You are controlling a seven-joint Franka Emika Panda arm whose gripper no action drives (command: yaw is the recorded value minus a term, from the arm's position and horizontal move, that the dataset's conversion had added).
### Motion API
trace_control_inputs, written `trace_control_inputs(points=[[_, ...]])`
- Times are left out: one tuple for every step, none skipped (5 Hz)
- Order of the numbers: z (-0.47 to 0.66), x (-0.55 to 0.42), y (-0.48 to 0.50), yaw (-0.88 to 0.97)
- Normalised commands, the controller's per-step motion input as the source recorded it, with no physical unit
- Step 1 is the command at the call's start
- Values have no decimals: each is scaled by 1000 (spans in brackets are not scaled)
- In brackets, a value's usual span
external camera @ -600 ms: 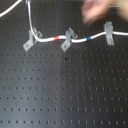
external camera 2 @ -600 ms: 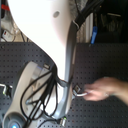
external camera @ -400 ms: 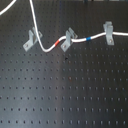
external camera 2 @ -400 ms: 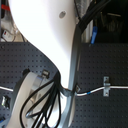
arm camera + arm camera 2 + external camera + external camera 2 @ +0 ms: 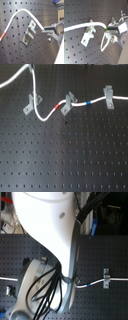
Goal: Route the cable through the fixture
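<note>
The white cable (image 5: 35, 86) comes down from the top edge in the first exterior view, passes the left fixture clip (image 5: 32, 104) and dips. It then rises with its red band (image 5: 58, 109) into the middle clip (image 5: 68, 101). Its blue band (image 5: 87, 102) lies between the middle clip and the right clip (image 5: 107, 97), and the cable runs on through the right clip. In both wrist views my gripper (image 5: 44, 31) (image 5: 107, 29) is shut on the cable (image 5: 17, 13) (image 5: 79, 27), close beside the left clip (image 5: 29, 33) (image 5: 88, 33). The cable arcs over that clip, not in its slot.
The black perforated board (image 5: 65, 159) carries the clips. In the second exterior view my white arm (image 5: 47, 227) and its black hoses (image 5: 42, 289) hide the board's middle. Only the right clip (image 5: 105, 277) and the blue band (image 5: 86, 285) show there.
A person's hand that was at the right clip has withdrawn out of view. The cable stays in the middle and right clips. My gripper keeps its hold.
</note>
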Motion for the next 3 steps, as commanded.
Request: trace_control_inputs(points=[[350,-278,-211,-229],[6,-232,75,-357],[34,-173,170,-646]])
